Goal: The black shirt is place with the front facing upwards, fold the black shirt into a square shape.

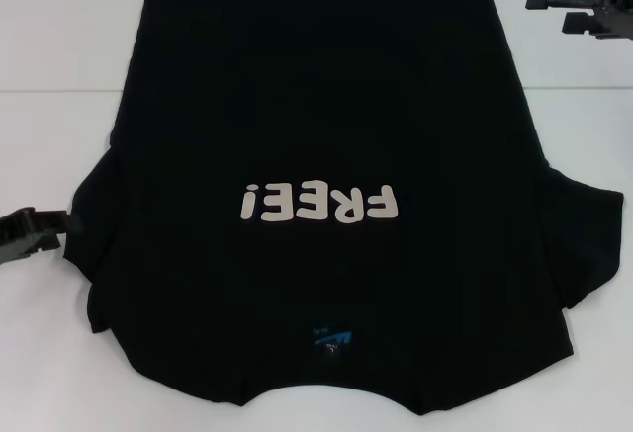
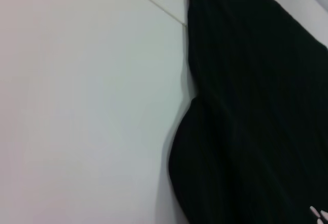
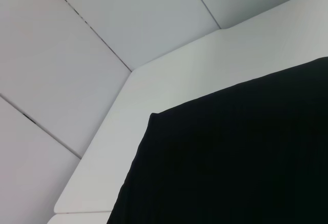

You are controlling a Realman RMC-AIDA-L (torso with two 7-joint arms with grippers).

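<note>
Large black cloth T-shirt (image 1: 326, 135) with white "FREE!" print lay flat, front up, on white table (image 1: 59, 37), collar nearest. Left gripper (image 1: 45, 226) just beside left sleeve, right gripper (image 1: 579, 7) near far right hem corner; left claw part open, right claw open.

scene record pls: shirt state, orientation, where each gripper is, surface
shirt: black shirt spread flat, unfolded, print side up
orientation: collar and blue neck label at the near edge, hem at the far edge
left gripper: beside the shirt's left sleeve, near side
right gripper: off the far right hem corner
surface: white table
fold progress: none visible
</note>
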